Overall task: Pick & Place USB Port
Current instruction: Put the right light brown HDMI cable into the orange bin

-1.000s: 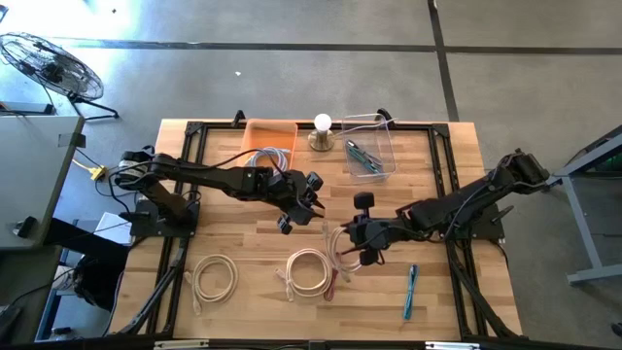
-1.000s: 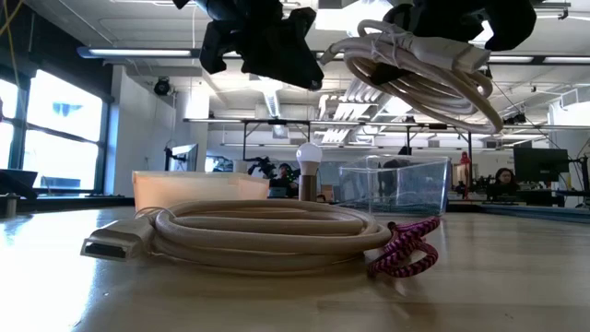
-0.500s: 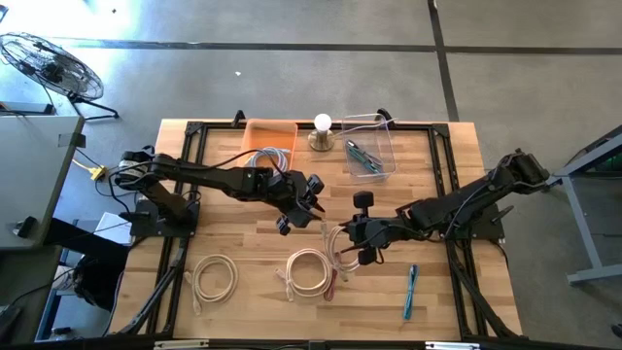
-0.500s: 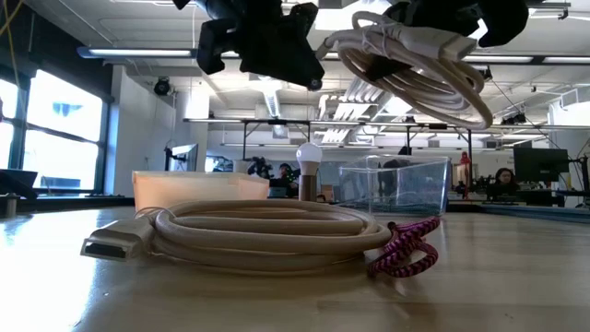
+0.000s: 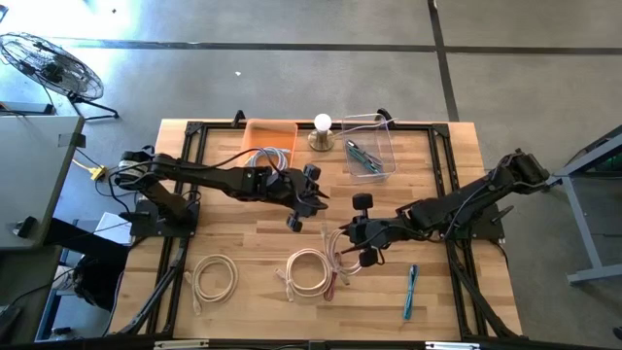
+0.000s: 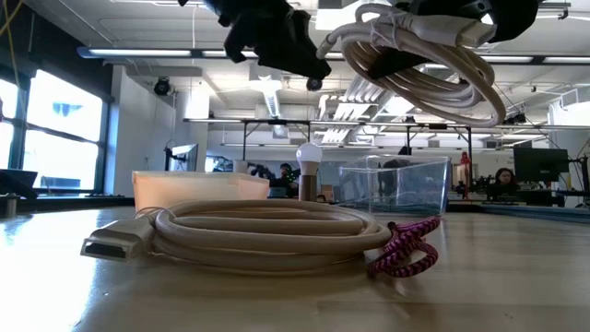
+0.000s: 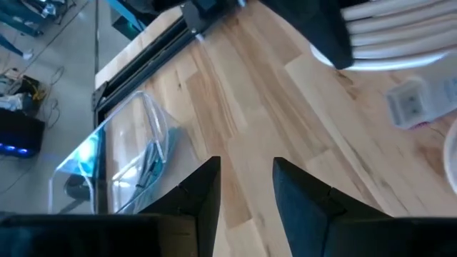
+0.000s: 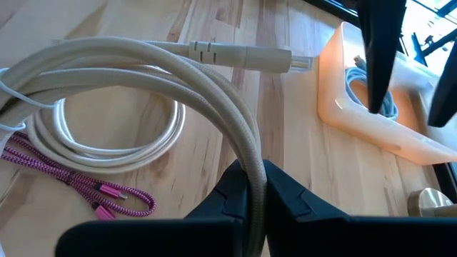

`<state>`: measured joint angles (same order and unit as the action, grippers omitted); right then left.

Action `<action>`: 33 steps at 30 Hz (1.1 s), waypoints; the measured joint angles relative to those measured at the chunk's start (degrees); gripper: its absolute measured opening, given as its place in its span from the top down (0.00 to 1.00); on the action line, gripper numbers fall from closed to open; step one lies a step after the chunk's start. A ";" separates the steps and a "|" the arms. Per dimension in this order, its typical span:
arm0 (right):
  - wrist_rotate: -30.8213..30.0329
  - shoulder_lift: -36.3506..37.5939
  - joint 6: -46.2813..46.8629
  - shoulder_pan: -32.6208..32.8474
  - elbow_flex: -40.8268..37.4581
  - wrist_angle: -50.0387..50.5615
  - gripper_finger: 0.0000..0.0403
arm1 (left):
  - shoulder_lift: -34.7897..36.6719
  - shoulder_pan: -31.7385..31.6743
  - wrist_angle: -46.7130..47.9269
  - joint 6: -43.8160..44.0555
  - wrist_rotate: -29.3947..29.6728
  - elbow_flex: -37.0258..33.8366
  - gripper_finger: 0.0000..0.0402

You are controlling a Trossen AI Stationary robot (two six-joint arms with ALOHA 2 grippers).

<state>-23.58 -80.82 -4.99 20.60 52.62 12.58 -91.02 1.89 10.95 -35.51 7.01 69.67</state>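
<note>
Wooden surface (image 5: 233, 219) is carrying spare coils while the right gripper (image 5: 352, 236), jaws pinching a beige cable coil (image 8: 143, 78), is hanging right of the orange bin (image 5: 269, 133); left gripper (image 5: 303, 201), jaws parted and empty, is hovering nearer it.

left end effector (image 5: 299, 202): raised, fingers parted | right end effector (image 5: 348, 242): raised, clamped

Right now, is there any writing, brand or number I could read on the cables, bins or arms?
None can be read.
Cables, orange bin, clear bin: no print shows.
Teal cable bundle: any marking is too small to read.
</note>
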 joint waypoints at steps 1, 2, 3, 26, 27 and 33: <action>-0.02 0.00 0.00 0.00 0.00 0.00 0.97 | 0.00 0.02 -0.03 0.00 -0.01 0.00 0.69; -0.01 0.00 0.00 0.00 0.00 0.00 0.97 | 0.00 0.01 -0.13 0.01 0.00 0.00 0.69; 0.00 0.00 0.00 0.00 0.00 0.00 0.97 | 0.00 0.00 -0.13 0.13 0.02 0.00 0.68; 0.07 0.00 -0.06 0.04 0.00 0.02 0.97 | 0.00 0.00 -0.52 1.31 -0.40 0.00 0.05; 0.07 0.00 -0.24 0.04 0.00 0.02 0.97 | 0.00 0.00 -0.53 1.31 -0.40 0.00 0.05; -0.10 0.00 -0.31 -0.07 0.00 0.02 0.97 | 0.00 -0.02 1.42 6.58 -4.56 0.00 0.05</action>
<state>-23.67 -80.82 -5.30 20.53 52.62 12.59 -91.02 1.87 12.37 -28.93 2.45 69.67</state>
